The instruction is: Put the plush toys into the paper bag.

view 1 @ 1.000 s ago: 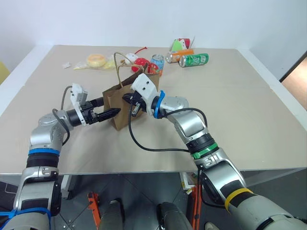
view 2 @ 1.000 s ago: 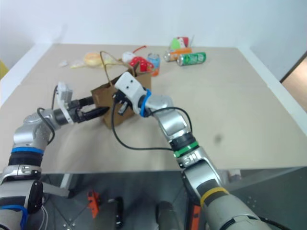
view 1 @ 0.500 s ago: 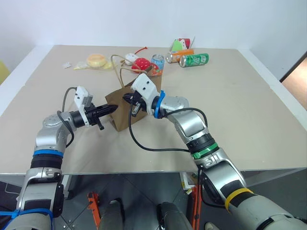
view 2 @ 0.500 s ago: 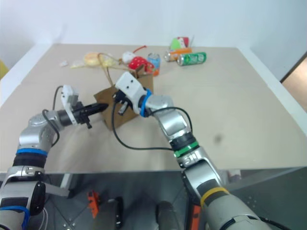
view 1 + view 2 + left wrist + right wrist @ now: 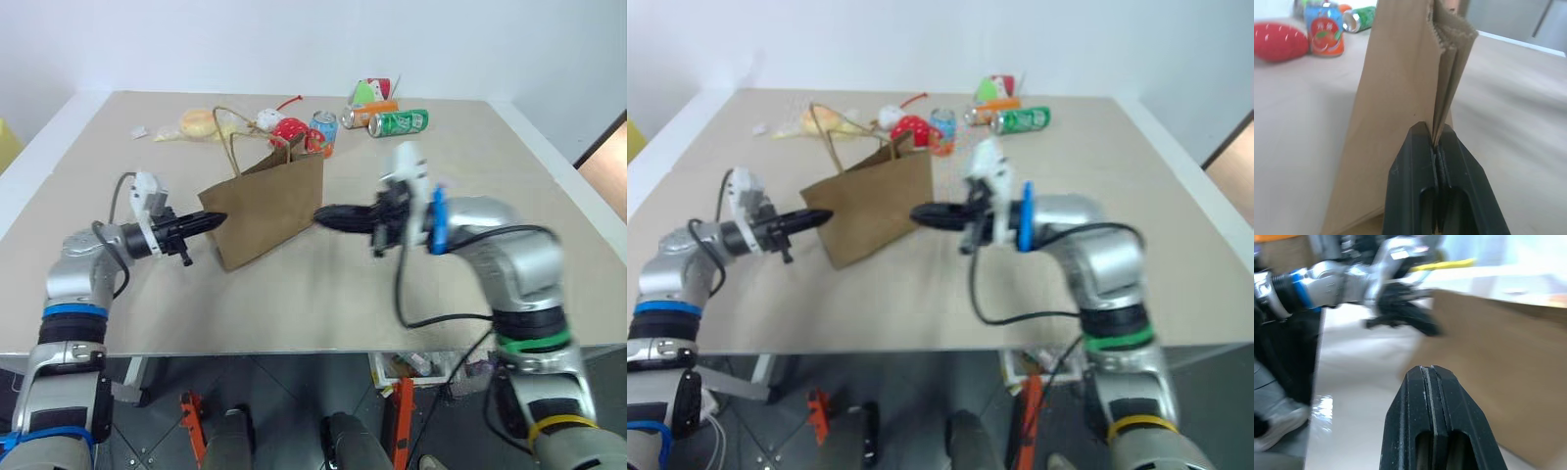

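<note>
The brown paper bag [image 5: 269, 206] stands on the table, pressed flat, its cord handles [image 5: 231, 129] sticking up. My left gripper [image 5: 219, 218] is level at the bag's left edge. In the left wrist view its fingers [image 5: 1422, 147] are shut with the bag's side fold [image 5: 1442, 83] running down between the tips. My right gripper [image 5: 319, 212] is shut and holds nothing. It points left, just off the bag's right edge. In the right wrist view its shut fingers [image 5: 1418, 382] face the bag's broad side [image 5: 1498, 372]. The plush toys are in view behind the bag.
Behind the bag lie a red strawberry plush [image 5: 289, 129], a small white plush [image 5: 266, 118] and a blue can [image 5: 322, 127]. An orange can [image 5: 370, 113], a green can [image 5: 397, 121] and a carton [image 5: 370, 90] lie farther right. A yellow wrapped item [image 5: 199, 121] lies far left.
My left gripper closed on the bag's left edge. My right gripper came away from the bag's front and swung right. The bag is flatter and wider than before.
</note>
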Motion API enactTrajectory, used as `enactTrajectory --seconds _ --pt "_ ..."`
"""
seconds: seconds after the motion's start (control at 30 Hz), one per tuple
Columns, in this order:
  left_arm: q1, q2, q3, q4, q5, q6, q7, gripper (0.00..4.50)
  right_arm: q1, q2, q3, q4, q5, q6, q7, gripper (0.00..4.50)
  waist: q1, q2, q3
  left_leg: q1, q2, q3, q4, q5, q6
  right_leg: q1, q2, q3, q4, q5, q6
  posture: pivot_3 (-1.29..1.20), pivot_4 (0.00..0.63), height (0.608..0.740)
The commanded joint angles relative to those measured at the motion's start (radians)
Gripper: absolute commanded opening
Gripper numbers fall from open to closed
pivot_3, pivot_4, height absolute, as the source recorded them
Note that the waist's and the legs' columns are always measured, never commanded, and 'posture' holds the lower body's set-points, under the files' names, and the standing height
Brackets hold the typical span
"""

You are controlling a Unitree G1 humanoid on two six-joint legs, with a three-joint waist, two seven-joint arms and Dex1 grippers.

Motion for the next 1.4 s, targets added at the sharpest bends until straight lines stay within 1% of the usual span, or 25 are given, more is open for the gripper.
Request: enactTrajectory --seconds 0.03,0.1,0.23,0.3,0.43,0.47,0.53,0.63,0.67,0.7,0.73,0.8,0.83,0.87,0.9,1.0,1.07,1.13,1.17,1.2,1.23,1.3,1.4 --pt "-0.032 0.029 -0.032 -0.077 -0.028 -0.027 -0.132 0.02 0.029 -0.075 -0.041 -0.026 0.025 0.005 0.021 0.00 -0.001 0.000 0.000 0.000 0.000 0.000 0.000 0.000 0.000 0.000 0.000 0.000 0.000 0.000 0.000 0.00 0.150 0.740" --pt "-0.038 0.040 -0.053 -0.089 -0.031 -0.018 -0.194 0.02 0.037 -0.104 -0.056 -0.026 0.031 0.009 0.030 0.00 -0.004 0.000 0.000 0.001 0.000 0.000 0.000 0.000 0.000 0.000 0.000 0.000 0.000 0.000 0.000 0.00 0.150 0.740" --pt "-0.065 0.037 -0.065 -0.042 -0.035 -0.056 -0.282 0.02 0.057 -0.152 -0.078 -0.029 0.049 0.018 0.046 0.00 -0.004 0.001 0.000 0.000 0.000 0.001 0.000 0.000 0.000 0.000 0.000 0.002 0.000 -0.001 0.002 0.00 0.150 0.740" --pt "-0.082 0.044 -0.111 -0.006 -0.030 -0.092 -0.299 0.02 0.081 -0.175 -0.079 -0.047 0.062 0.031 0.053 0.00 -0.004 0.000 0.000 0.000 0.000 0.001 0.000 0.000 0.000 0.000 0.000 0.002 0.000 -0.001 0.002 0.00 0.150 0.740" --pt "-0.133 0.023 -0.169 0.090 -0.008 -0.150 -0.300 0.02 0.127 -0.194 -0.085 -0.085 0.077 0.053 0.036 0.00 -0.004 0.001 0.000 0.000 0.000 0.000 0.000 0.000 0.000 0.000 0.000 0.002 0.000 -0.001 0.002 0.00 0.150 0.740" --pt "-0.137 0.019 -0.187 0.108 -0.008 -0.170 -0.300 0.44 0.137 -0.199 -0.091 -0.095 0.085 0.057 0.031 0.00 -0.004 0.001 0.000 0.000 -0.001 0.000 0.001 0.000 0.000 0.000 0.000 0.002 0.000 -0.002 0.004 0.00 0.150 0.740" --pt "-0.146 0.008 -0.225 0.150 -0.005 -0.212 -0.300 0.74 0.164 -0.214 -0.096 -0.114 0.087 0.063 0.021 0.00 -0.004 0.001 0.000 0.000 -0.001 0.000 0.001 0.000 0.001 0.000 0.000 0.002 0.000 -0.002 0.004 0.00 0.150 0.740" --pt "-0.181 -0.020 -0.240 0.230 0.018 -0.246 -0.300 1.78 0.197 -0.232 -0.101 -0.128 0.083 0.066 0.003 0.00 -0.003 0.001 0.000 0.000 -0.001 0.000 0.002 0.000 0.001 0.001 0.000 0.002 0.000 -0.002 0.004 0.00 0.150 0.740" --pt "-0.193 -0.026 -0.244 0.255 0.022 -0.251 -0.300 2.42 0.206 -0.238 -0.101 -0.131 0.081 0.066 -0.003 0.00 -0.003 0.001 0.000 0.000 -0.001 0.000 0.002 0.000 0.001 0.001 0.000 0.002 0.000 -0.002 0.004 0.00 0.150 0.740" --pt "-0.200 -0.031 -0.240 0.271 0.022 -0.256 -0.300 2.69 0.218 -0.245 -0.102 -0.135 0.079 0.064 -0.006 0.00 -0.003 0.001 0.000 0.000 -0.001 0.000 0.002 0.000 0.001 0.001 0.000 0.002 0.000 -0.002 0.004 0.00 0.150 0.740" --pt "-0.208 -0.042 -0.223 0.293 0.026 -0.274 -0.300 3.09 0.227 -0.252 -0.103 -0.138 0.078 0.061 -0.009 0.00 -0.003 0.001 0.000 0.000 -0.001 0.000 0.003 0.000 0.001 0.001 0.000 0.002 0.000 -0.002 0.005 0.00 0.150 0.740" --pt "-0.219 -0.049 -0.181 0.318 0.025 -0.289 -0.276 3.61 0.244 -0.266 -0.109 -0.134 0.072 0.055 -0.013 0.00 -0.003 0.001 0.000 0.000 -0.001 0.000 0.003 0.000 0.001 0.001 0.000 0.002 0.000 -0.002 0.005 0.00 0.150 0.740" --pt "-0.221 -0.042 -0.158 0.313 0.021 -0.291 -0.250 4.11 0.250 -0.278 -0.114 -0.126 0.068 0.049 -0.011 0.00 -0.003 0.001 0.000 0.000 -0.001 0.000 0.003 0.000 0.001 0.001 0.000 0.002 0.000 -0.002 0.005 0.00 0.150 0.740" --pt "-0.220 -0.027 -0.136 0.285 0.005 -0.258 -0.234 4.40 0.256 -0.290 -0.120 -0.114 0.066 0.042 -0.006 0.00 -0.004 0.001 0.000 0.000 -0.001 0.000 0.003 0.000 0.001 0.001 0.000 0.002 0.000 -0.001 0.005 0.00 0.150 0.740" --pt "-0.215 -0.010 -0.112 0.247 -0.009 -0.221 -0.210 4.40 0.261 -0.303 -0.126 -0.100 0.064 0.033 0.002 0.00 -0.006 0.001 0.000 0.000 -0.001 0.000 0.003 0.000 0.001 0.001 0.000 0.003 0.000 -0.001 0.005 0.00 0.150 0.740" --pt "-0.166 0.064 -0.066 0.079 -0.067 -0.015 -0.176 4.40 0.270 -0.334 -0.125 -0.053 0.052 0.005 0.028 0.00 -0.008 0.001 0.001 0.000 -0.001 0.000 0.003 0.000 0.001 0.001 0.000 0.003 0.000 -0.001 0.005 0.00 0.150 0.740" --pt "-0.095 0.127 -0.054 -0.049 -0.095 0.147 -0.131 4.40 0.273 -0.348 -0.104 -0.014 0.033 -0.017 0.045 0.00 -0.009 0.001 0.001 0.000 -0.001 0.000 0.003 0.000 0.001 0.001 0.001 0.003 0.000 -0.001 0.006 0.00 0.150 0.740" --pt "-0.021 0.166 -0.031 -0.149 -0.116 0.251 -0.073 4.40 0.280 -0.356 -0.082 0.018 0.012 -0.045 0.058 0.00 -0.013 0.001 0.000 0.000 -0.001 0.000 0.003 0.000 0.001 0.001 0.001 0.003 0.000 0.000 0.008 0.00 0.150 0.740" --pt "0.025 0.178 0.001 -0.204 -0.130 0.290 -0.023 4.40 0.283 -0.357 -0.073 0.039 0.002 -0.057 0.063 0.00 -0.011 0.002 0.000 0.001 -0.001 0.000 0.003 0.000 0.001 0.002 0.000 0.003 0.000 0.000 0.009 0.00 0.150 0.740" --pt "0.084 0.195 0.045 -0.266 -0.147 0.364 0.048 4.40 0.290 -0.359 -0.061 0.065 -0.016 -0.074 0.069 0.00 -0.011 0.002 0.000 0.003 -0.001 0.000 0.002 0.000 0.001 0.003 0.000 0.003 0.000 -0.003 0.005 0.00 0.150 0.740" --pt "0.138 0.210 0.090 -0.322 -0.167 0.439 0.112 4.40 0.298 -0.362 -0.051 0.090 -0.033 -0.094 0.074 0.00 -0.011 0.002 0.000 0.003 -0.001 0.000 0.002 0.000 0.001 0.003 0.000 0.003 0.000 -0.003 0.005 0.00 0.150 0.740" --pt "0.233 0.224 0.182 -0.415 -0.206 0.525 0.192 4.40 0.303 -0.356 -0.046 0.133 -0.057 -0.121 0.068 0.00 -0.011 0.002 0.000 0.003 -0.001 0.000 0.002 0.000 0.001 0.003 0.000 0.003 0.000 -0.003 0.005 0.00 0.150 0.740" --pt "0.352 0.216 0.297 -0.527 -0.235 0.548 0.271 4.40 0.275 -0.330 -0.071 0.190 -0.065 -0.157 0.040 0.00 -0.011 0.001 0.001 0.003 -0.001 0.000 0.003 0.000 0.001 0.003 -0.001 0.003 0.000 -0.003 0.004 0.00 0.150 0.740"
